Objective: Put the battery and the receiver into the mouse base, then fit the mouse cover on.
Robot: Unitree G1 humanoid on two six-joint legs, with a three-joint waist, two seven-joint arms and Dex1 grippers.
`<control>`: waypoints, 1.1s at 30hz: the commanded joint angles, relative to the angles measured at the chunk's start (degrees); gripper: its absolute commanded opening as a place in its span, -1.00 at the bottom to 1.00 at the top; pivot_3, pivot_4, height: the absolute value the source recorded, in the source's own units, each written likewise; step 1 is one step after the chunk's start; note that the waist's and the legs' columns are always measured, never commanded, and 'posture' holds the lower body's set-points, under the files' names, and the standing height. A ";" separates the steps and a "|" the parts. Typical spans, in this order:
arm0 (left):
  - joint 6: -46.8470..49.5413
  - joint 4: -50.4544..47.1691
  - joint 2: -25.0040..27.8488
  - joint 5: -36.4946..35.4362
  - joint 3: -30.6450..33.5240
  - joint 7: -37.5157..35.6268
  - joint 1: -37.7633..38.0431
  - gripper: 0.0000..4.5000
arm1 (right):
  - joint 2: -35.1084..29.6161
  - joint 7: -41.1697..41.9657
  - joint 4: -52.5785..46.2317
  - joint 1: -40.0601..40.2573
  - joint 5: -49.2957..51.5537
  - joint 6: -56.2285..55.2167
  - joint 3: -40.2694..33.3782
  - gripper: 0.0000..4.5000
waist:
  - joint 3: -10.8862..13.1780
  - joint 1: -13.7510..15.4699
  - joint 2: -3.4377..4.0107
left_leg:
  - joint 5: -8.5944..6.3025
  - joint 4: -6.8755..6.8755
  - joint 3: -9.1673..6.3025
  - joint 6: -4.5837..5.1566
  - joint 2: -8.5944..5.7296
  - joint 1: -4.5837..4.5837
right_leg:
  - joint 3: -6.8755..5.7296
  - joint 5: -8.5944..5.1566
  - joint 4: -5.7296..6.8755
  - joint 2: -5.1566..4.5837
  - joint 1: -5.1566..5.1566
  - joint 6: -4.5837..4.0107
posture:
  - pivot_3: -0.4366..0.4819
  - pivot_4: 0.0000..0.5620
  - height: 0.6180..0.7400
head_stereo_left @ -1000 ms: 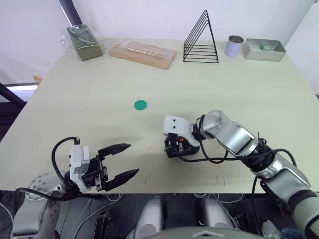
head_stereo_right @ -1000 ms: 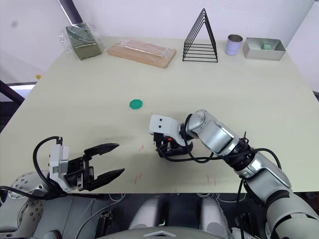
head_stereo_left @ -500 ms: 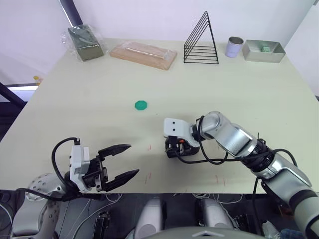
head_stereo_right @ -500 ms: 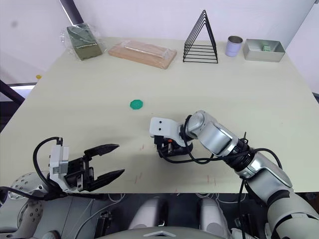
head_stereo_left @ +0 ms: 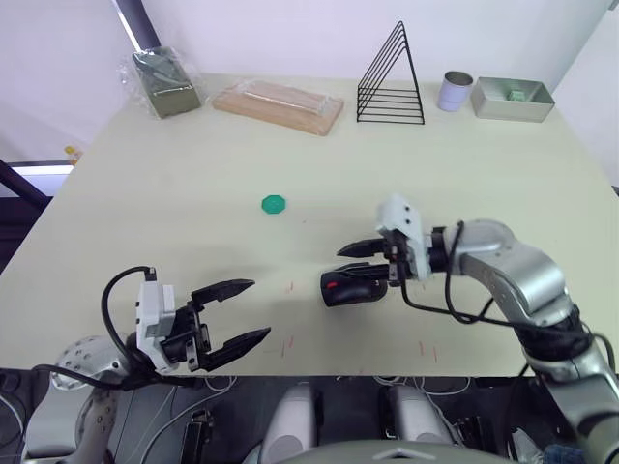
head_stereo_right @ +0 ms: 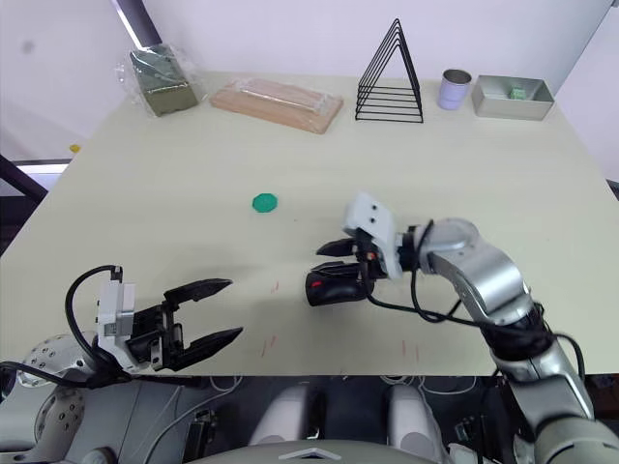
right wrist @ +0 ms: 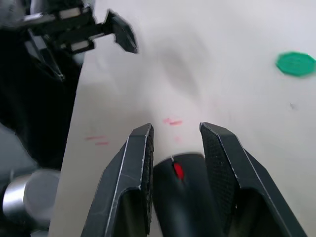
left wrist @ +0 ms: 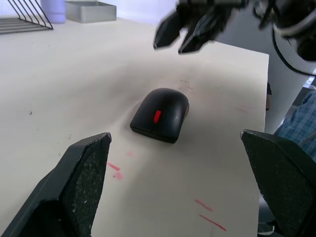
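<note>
Cover seated, the assembled mouse (head_stereo_left: pixel 350 286) rests near the desk's (head_stereo_left: pixel 174 184) front edge; my right gripper (head_stereo_left: pixel 368 263) is raised above it, part shut, left gripper (head_stereo_left: pixel 237 312) spread idle, apparently done.

The mouse (right wrist: pixel 185 190) ran off the right wrist view's edge, so only its front end with the red wheel showed between the right gripper's fingers (right wrist: pixel 131 177). The contents of the metal tray (head_stereo_left: pixel 513 98) at the desk's far right corner were too small to tell. The bagged item (head_stereo_left: pixel 164 82) at the far left corner was blurred by its plastic wrap.
</note>
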 commanded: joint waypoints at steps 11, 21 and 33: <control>0.24 0.01 0.96 -0.95 1.06 -1.07 -1.92 1.00 | 7.02 -7.73 5.54 15.62 2.07 -16.09 -6.73 -0.31 | 0.01 0.02 0.08 | 0.02 0.00 0.12 -0.01 0.05 0.18 | 0.12 0.03 0.05 0.10 0.09 -0.04 | -0.05 -0.47 1.00; 0.58 -0.41 0.40 -0.95 1.19 -0.56 -1.48 1.00 | 12.34 -11.94 15.43 19.66 -2.60 -25.58 -3.32 -0.31 | 0.01 -0.06 0.10 | 0.02 -0.02 0.24 -0.01 0.06 0.26 | 0.22 0.03 0.08 0.15 0.09 -0.04 | -0.05 -0.47 1.00; 2.86 -0.30 -0.60 -1.39 1.67 3.84 -1.65 1.00 | 10.38 -15.47 10.42 21.55 -4.30 -31.12 -4.08 -0.31 | -0.01 -0.32 0.11 | 0.03 -0.05 0.75 -0.05 0.51 1.00 | 0.80 -0.09 0.24 0.50 0.47 -0.37 | -0.05 -0.47 1.00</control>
